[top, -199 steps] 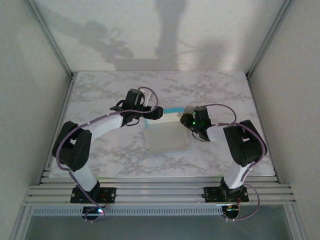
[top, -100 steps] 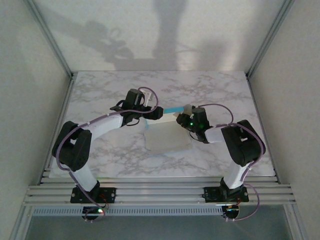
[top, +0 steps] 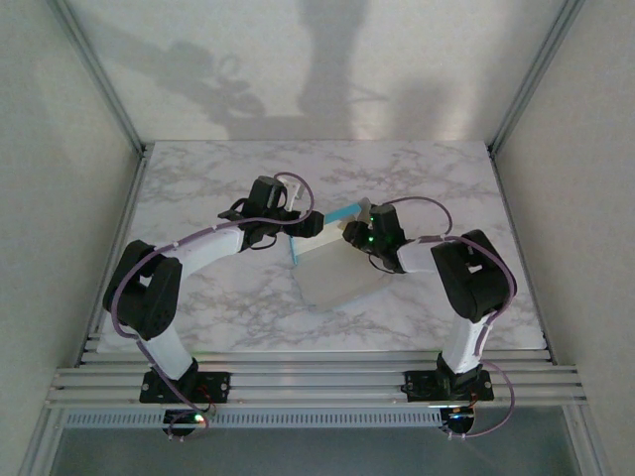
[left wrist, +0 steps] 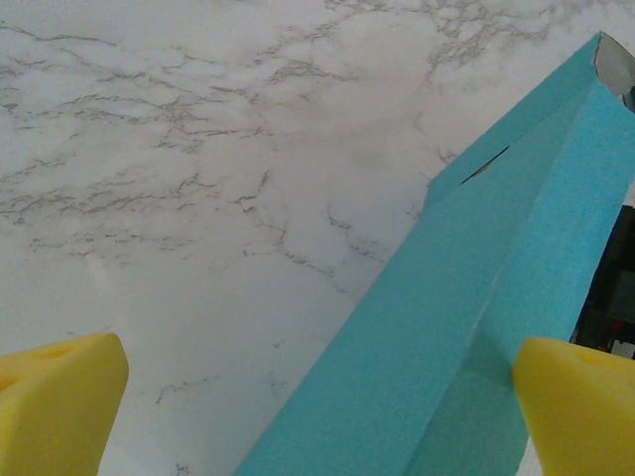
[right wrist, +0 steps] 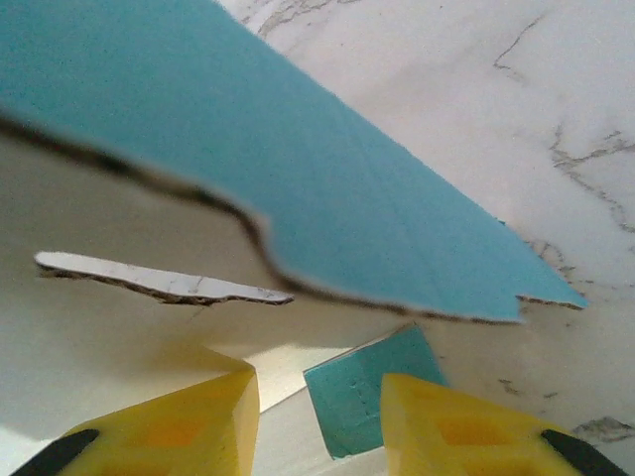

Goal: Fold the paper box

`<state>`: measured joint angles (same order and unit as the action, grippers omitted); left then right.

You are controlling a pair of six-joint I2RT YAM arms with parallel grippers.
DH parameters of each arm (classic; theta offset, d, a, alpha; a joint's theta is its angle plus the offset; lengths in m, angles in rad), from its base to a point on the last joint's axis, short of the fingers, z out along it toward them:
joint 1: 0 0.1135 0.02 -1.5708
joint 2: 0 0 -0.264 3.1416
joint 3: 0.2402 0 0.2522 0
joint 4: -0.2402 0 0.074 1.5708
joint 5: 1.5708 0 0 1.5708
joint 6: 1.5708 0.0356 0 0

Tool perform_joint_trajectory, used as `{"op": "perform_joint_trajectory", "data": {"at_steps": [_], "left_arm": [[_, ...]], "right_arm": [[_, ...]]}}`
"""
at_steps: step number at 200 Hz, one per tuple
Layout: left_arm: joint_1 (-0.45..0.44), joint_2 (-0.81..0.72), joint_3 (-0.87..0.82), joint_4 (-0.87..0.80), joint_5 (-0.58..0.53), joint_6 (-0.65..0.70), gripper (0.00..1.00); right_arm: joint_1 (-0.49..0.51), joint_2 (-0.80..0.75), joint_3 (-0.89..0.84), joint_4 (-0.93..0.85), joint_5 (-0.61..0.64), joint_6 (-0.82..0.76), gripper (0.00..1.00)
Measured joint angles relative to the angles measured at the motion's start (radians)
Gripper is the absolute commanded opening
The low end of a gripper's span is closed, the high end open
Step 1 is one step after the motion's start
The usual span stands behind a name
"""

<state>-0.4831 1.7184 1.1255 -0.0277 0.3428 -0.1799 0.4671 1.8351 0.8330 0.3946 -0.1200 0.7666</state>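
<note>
The paper box (top: 337, 280) lies mid-worktop (top: 198, 178), off-white face up, with its turquoise flap (left wrist: 466, 297) raised between the wide-open left fingers (left wrist: 55, 397). The right fingers (right wrist: 179, 421) stand partly apart on either side of a small turquoise tab (right wrist: 362, 397), possibly touching it.

Paper box (top: 337, 278), off-white face: no print was legible.
Paper box, turquoise face: plain in both wrist views; no lettering was read.
Table (top: 198, 178): marble veining only; no marks were read.
Arm casings (top: 149, 288): possibly labelled, but too small to read.
</note>
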Motion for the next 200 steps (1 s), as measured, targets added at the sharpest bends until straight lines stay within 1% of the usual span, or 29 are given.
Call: {"op": "perform_joint_trajectory", "data": {"at_steps": [29,57,98,122,156,174,200], "left_arm": [[0.0,0.0,0.0,0.0,0.0,0.0,0.99],[0.0,0.0,0.0,0.0,0.0,0.0,0.99],[0.0,0.0,0.0,0.0,0.0,0.0,0.99],[0.0,0.0,0.0,0.0,0.0,0.0,0.99],[0.0,0.0,0.0,0.0,0.0,0.0,0.99],[0.0,0.0,0.0,0.0,0.0,0.0,0.99],[0.0,0.0,-0.001,0.0,0.0,0.0,0.99]], "right_arm": [[0.011,0.0,0.022,-0.067,0.031,-0.013,0.36],[0.013,-0.013,0.019,-0.09,0.042,-0.028,0.37],[-0.007,-0.133,-0.034,-0.18,0.009,-0.11,0.37],[-0.058,-0.243,-0.054,-0.243,-0.029,-0.193,0.38],[-0.138,-0.389,-0.045,-0.394,-0.06,-0.346,0.41],[-0.162,-0.409,0.005,-0.496,-0.068,-0.438,0.45],[-0.173,-0.391,0.146,-0.657,-0.066,-0.593,0.54]]}}
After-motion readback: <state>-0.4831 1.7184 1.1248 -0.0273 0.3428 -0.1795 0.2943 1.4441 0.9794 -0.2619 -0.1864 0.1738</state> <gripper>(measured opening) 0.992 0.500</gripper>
